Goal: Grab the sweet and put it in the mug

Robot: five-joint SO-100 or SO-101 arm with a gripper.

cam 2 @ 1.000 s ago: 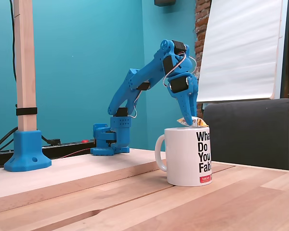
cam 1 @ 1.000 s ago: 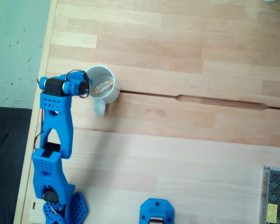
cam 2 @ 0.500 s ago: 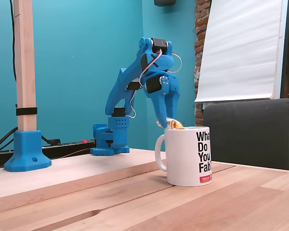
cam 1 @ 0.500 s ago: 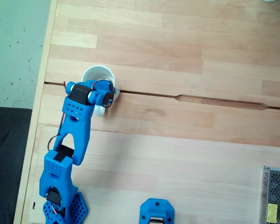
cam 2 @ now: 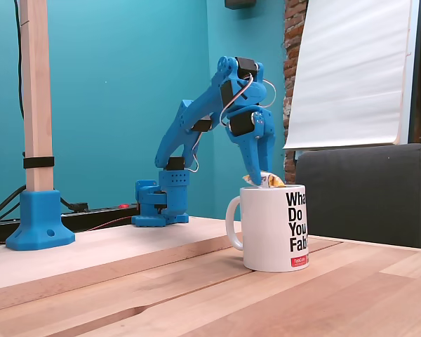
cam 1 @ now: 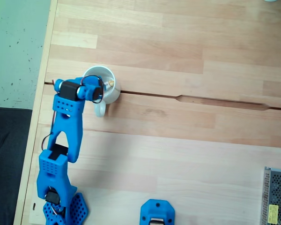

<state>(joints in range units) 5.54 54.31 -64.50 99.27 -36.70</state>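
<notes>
The white mug (cam 2: 277,232), printed with black words, stands on the wooden table, its handle (cam 2: 231,223) turned to the left in this side fixed view. From above, the mug (cam 1: 113,95) sits near the table's left edge, its handle (cam 1: 99,110) pointing toward the bottom of the picture. My blue gripper (cam 2: 257,181) points down over the mug's rim, shut on the sweet (cam 2: 268,181), a small white candy with a golden end. From above, the gripper (cam 1: 106,86) covers much of the mug's opening, and the sweet's golden tip (cam 1: 111,85) peeks out inside the rim.
A groove (cam 1: 201,99) runs across the table. A blue printed part (cam 1: 157,213) and a metal mesh box (cam 1: 277,197) sit at the lower edge. In the side view a wooden post in a blue foot (cam 2: 38,217) stands left, with a grey panel (cam 2: 365,189) behind the mug.
The arm swung with the sweet from above the mug toward its handle side, then came partly back. The sweet is again just over the rim, still gripped.
</notes>
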